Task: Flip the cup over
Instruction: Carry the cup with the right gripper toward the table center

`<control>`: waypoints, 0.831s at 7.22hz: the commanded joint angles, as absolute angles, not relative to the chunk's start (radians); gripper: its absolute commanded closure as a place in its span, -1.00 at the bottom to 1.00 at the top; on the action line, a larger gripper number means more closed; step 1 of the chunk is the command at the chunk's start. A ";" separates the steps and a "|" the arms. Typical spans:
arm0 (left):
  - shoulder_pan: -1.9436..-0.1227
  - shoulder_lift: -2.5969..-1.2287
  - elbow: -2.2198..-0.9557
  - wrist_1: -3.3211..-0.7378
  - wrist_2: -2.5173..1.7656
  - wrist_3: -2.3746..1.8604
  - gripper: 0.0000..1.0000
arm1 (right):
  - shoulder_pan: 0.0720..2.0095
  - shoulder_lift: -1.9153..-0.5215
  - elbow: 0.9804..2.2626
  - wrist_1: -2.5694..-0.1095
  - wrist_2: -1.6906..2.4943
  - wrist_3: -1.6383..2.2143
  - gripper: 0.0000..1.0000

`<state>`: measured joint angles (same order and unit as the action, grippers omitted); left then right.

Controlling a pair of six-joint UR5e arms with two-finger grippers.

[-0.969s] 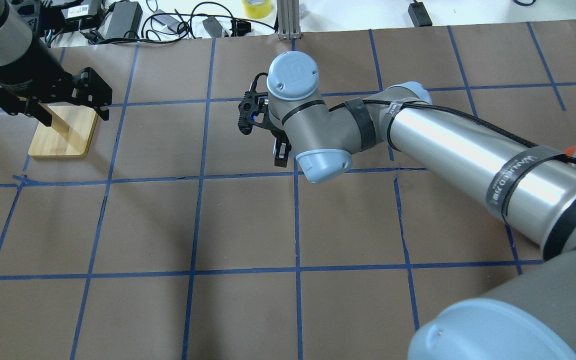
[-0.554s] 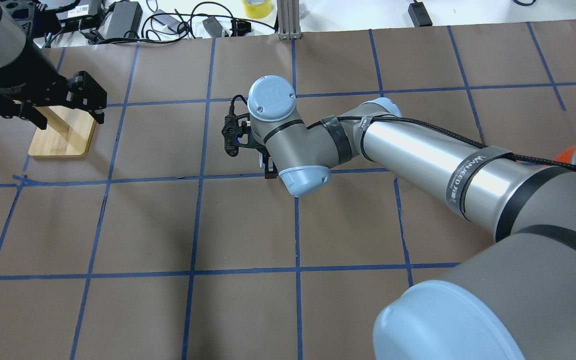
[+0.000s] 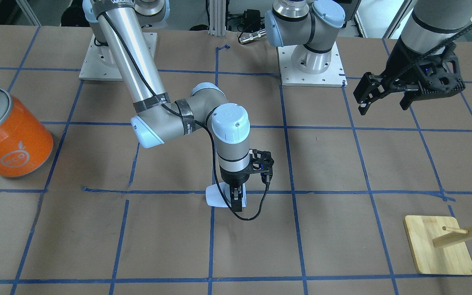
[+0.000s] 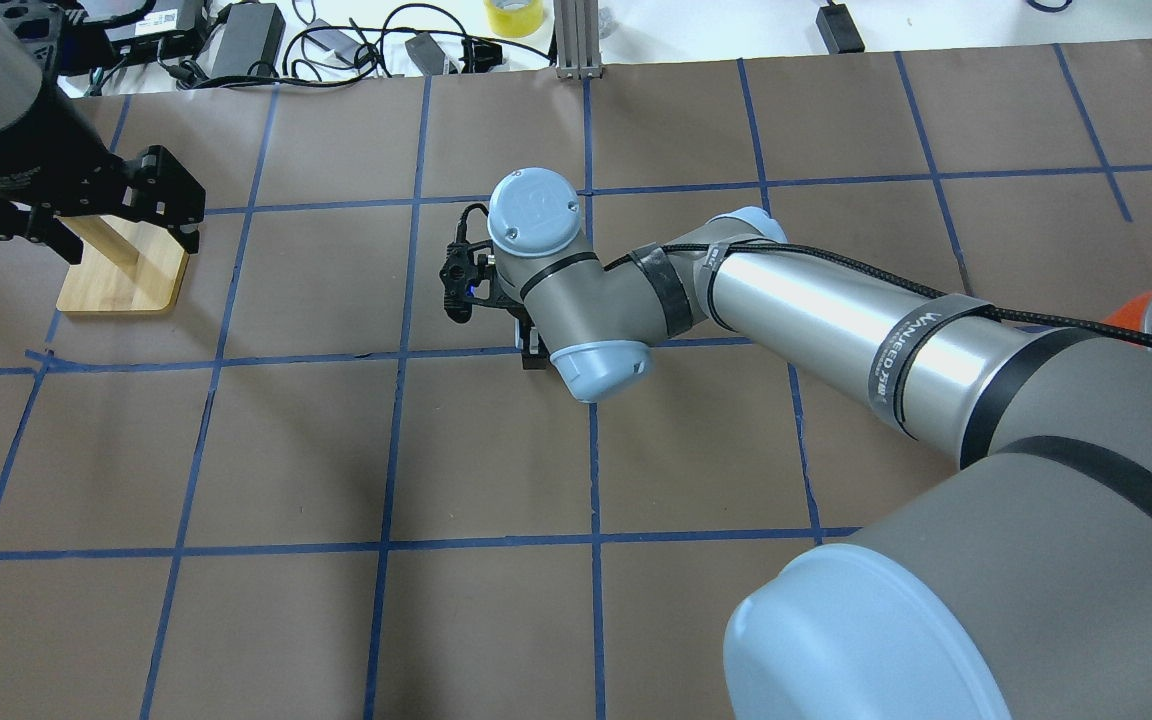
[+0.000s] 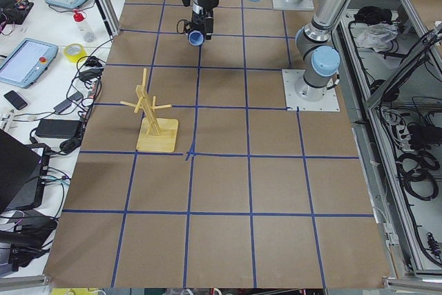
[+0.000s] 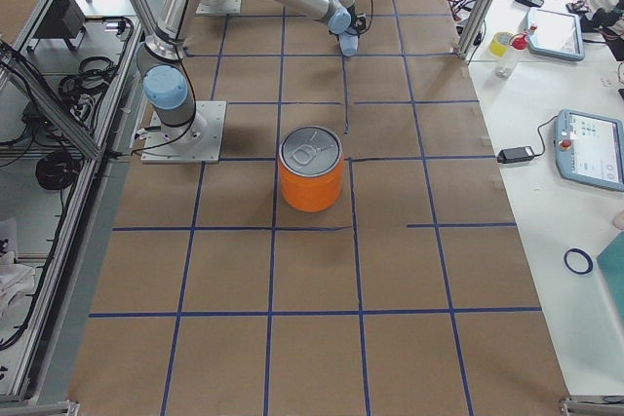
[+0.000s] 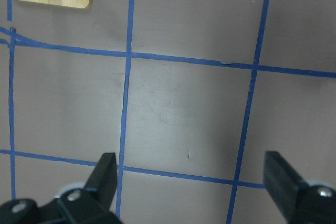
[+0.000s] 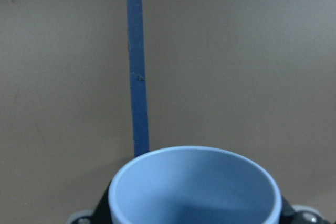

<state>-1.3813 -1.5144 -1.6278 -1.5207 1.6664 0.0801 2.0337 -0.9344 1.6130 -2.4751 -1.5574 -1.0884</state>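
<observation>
My right gripper (image 3: 238, 200) is shut on the cup (image 3: 215, 197), a small pale lavender-blue tumbler, and holds it low over the brown table near a blue tape crossing. In the right wrist view the cup (image 8: 194, 192) sits between the fingers with its open, bluer mouth facing the camera. The cup also shows in the exterior left view (image 5: 197, 38) and the exterior right view (image 6: 348, 46). In the overhead view the wrist hides it; only a black finger (image 4: 534, 352) shows. My left gripper (image 3: 383, 104) is open and empty, far from the cup, raised above the table; its fingers (image 7: 107, 174) stand wide apart.
A large orange can (image 3: 8, 135) with a silver lid stands at the table's right end, also in the exterior right view (image 6: 312, 182). A wooden peg stand (image 3: 439, 246) on a bamboo base (image 4: 126, 265) stands to one side of my left gripper. Cables and boxes lie beyond the far edge.
My right arm has swung leftward and nearer in the overhead view, carrying the gripper over the tape crossing. My left gripper has drifted slightly left and nearer.
</observation>
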 commanded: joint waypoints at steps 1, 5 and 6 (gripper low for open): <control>-1.385 -1.514 -1.628 -1.549 1.700 0.081 -1.00 | 2.034 -0.930 1.612 -2.494 -1.557 -1.086 -0.81; -1.379 -1.555 -1.643 -1.528 1.694 0.084 -1.00 | 2.034 -0.934 1.612 -2.491 -1.557 -1.083 -1.00; -1.381 -1.555 -1.641 -1.516 1.700 0.083 -1.00 | 2.033 -0.954 1.611 -2.487 -1.557 -1.083 -1.00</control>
<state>-1.3797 -1.5499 -1.6402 -1.5303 1.6963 0.0840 2.0339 -0.9377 1.6120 -2.4908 -1.5563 -1.0831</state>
